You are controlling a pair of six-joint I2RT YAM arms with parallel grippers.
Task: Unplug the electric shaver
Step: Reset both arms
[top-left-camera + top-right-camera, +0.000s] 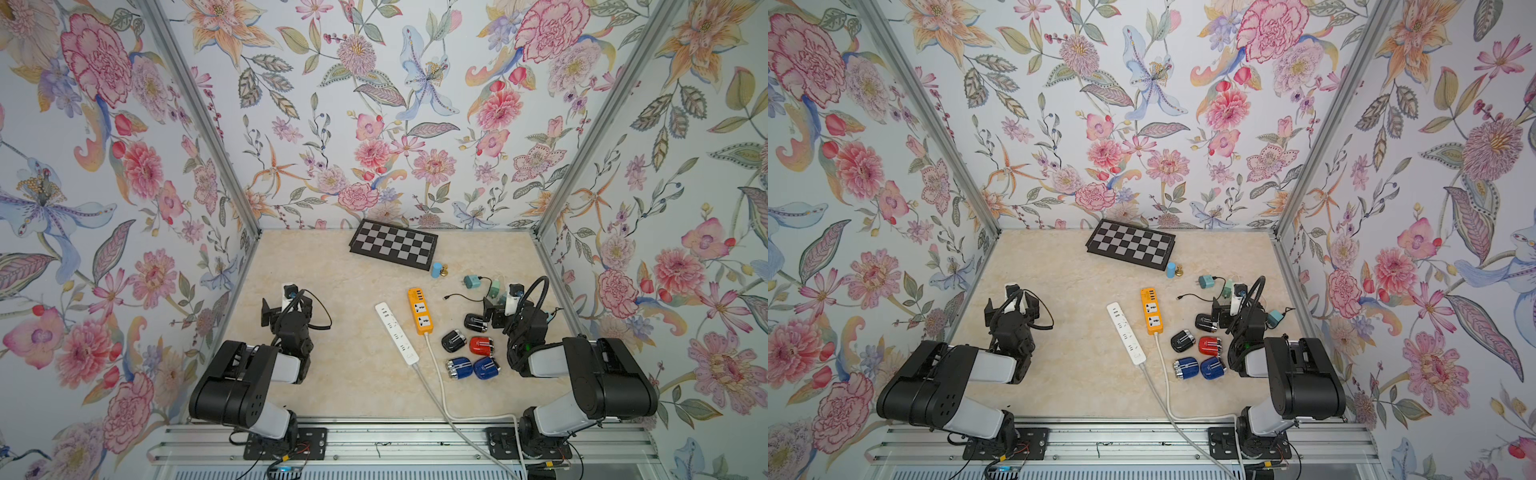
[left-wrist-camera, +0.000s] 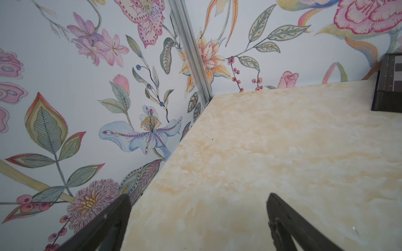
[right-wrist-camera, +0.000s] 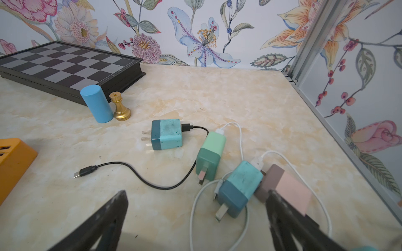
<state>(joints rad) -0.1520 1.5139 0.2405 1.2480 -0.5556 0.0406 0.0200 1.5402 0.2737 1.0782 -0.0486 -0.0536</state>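
On the left, the left gripper point(image 2: 198, 195) hangs over the bare table point(image 2: 261, 141), jaws spread wide with nothing between them. The right gripper point(image 3: 196, 192) is spread and empty too, poised above a cluster of wall chargers point(image 3: 239, 187).

Five small electric shavers lie beside it. Two blue shavers point(image 1: 459, 368) sit side by side closest to us. Behind them are a red shaver point(image 1: 481, 345) and a black shaver point(image 1: 454, 340), then a second black shaver point(image 1: 476, 322) just beside the right gripper. All lie flat, their stubby bodies running roughly across the table, with the first black one tilted. We see no lead entering any of them.

The white power strip point(image 1: 397, 332) and orange power strip point(image 1: 420, 311) lie lengthwise near to far, and their sockets look empty. Beyond the shavers, a black cable point(image 3: 134, 173) runs from a teal charger point(image 3: 167, 134). Its free plug point(image 3: 84, 171) rests on the marble, touching nothing, and the charger's prongs are bare.

We judge the unplugging to be done already, though we cannot tell which shaver was meant. The chessboard point(image 1: 394, 249) sits farthest back.
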